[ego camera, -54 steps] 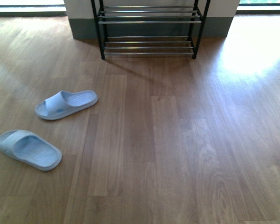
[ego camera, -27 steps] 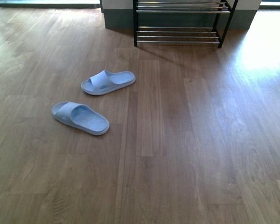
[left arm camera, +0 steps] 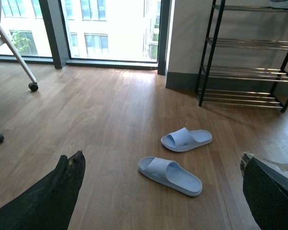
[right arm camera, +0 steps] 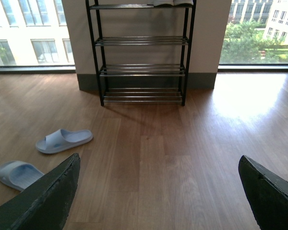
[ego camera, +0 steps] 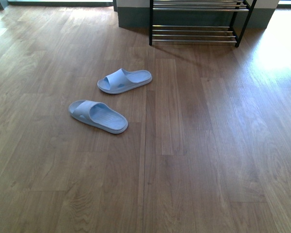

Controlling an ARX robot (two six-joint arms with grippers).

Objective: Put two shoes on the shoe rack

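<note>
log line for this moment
stage: pre-grasp | near slide: on floor | far slide: on floor, apart | shoe rack: beyond both slides | jaws: both pairs open, empty

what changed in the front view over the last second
The view itself shifted. The two pale blue slides, near and far, and the shoe rack all slid right and up in the front view and look smaller, so the camera seems to have backed off and swung left. Nothing was taken hold of. Both slides lie on the floor as before, apart from the rack.
</note>
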